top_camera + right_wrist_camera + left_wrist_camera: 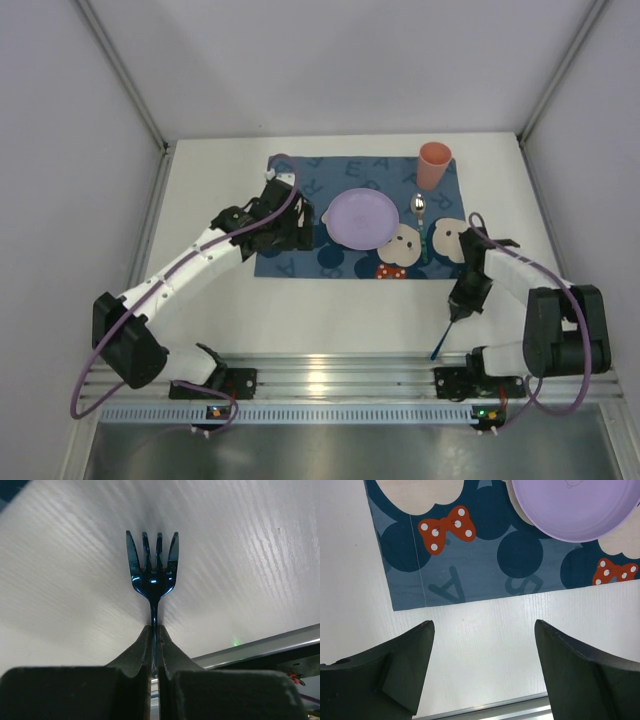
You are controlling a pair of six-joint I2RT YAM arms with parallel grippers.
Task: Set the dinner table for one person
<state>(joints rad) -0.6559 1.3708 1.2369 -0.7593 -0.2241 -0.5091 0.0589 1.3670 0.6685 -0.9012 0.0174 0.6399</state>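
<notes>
Dinner table [330, 310]: white matte top filling the work area, ribbed aluminium rail [330, 375] along the near edge by the arm bases.

On it, toward the far side: blue cartoon-print placemat [300, 255], lying flat. On the placemat: lilac plate [362, 218] near centre; spoon [419, 215] just to its right; orange cup [434, 165] upright at the far right corner.

Right gripper [458, 312]: over bare table, nearer than the placemat's right end. Wrist view shows the fingers [172, 652] pressed together on the handle of a dark blue four-tined fork [152, 575], tines pointing away from the gripper. From above, the fork slants toward the rail. Cannot tell whether the tines touch the table.

Left gripper [485, 630]: jaws spread wide, nothing between them. Overhead view puts it at the placemat's left end; wrist view shows bare table below, with the placemat's corner and the plate's rim beyond.
</notes>
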